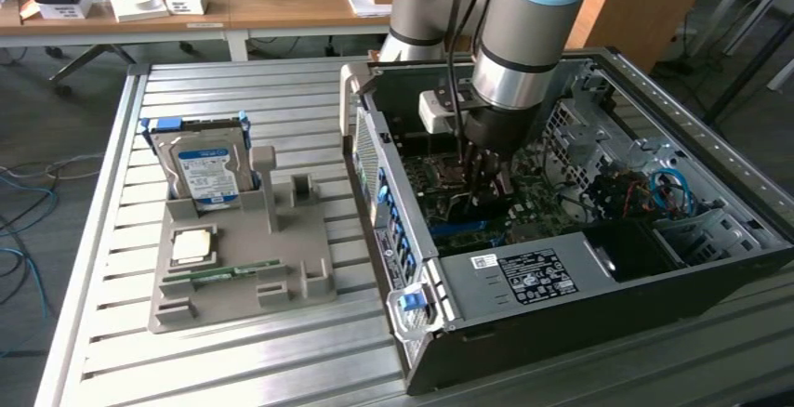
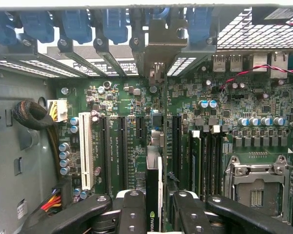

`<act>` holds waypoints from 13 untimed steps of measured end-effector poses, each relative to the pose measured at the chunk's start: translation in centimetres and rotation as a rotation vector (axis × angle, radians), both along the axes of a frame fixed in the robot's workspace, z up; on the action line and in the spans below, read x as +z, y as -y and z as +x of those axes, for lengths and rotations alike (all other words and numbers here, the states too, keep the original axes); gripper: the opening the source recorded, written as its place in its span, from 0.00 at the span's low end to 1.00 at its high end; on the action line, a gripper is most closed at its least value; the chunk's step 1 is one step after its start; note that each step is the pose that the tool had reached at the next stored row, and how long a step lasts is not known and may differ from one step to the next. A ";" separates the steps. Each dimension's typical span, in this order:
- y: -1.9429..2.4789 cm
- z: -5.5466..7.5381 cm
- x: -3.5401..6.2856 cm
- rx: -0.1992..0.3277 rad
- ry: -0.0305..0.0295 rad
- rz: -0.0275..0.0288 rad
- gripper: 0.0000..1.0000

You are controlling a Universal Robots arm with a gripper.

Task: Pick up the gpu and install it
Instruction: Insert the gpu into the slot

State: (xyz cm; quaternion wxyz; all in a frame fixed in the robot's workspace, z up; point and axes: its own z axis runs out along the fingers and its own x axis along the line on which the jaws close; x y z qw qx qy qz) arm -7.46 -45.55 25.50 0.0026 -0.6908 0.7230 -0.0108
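The gpu is a thin dark card seen edge-on, standing upright between my two black fingers. My gripper is shut on it. The card's metal bracket reaches to the blue-clipped slot covers at the case's rear wall. The card sits low over the green motherboard, in line with the long black slots beside the white one. In the exterior view, my gripper reaches straight down into the open computer case; whether the card's edge is in a slot is hidden.
On the exterior view's left, a grey holder on the slatted metal table carries a hard drive, a square chip and a green memory stick. Cable bundles and the processor socket flank the card inside the case.
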 end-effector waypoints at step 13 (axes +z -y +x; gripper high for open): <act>0.00 0.0 -0.07 0.000 0.0000 0.0000 0.26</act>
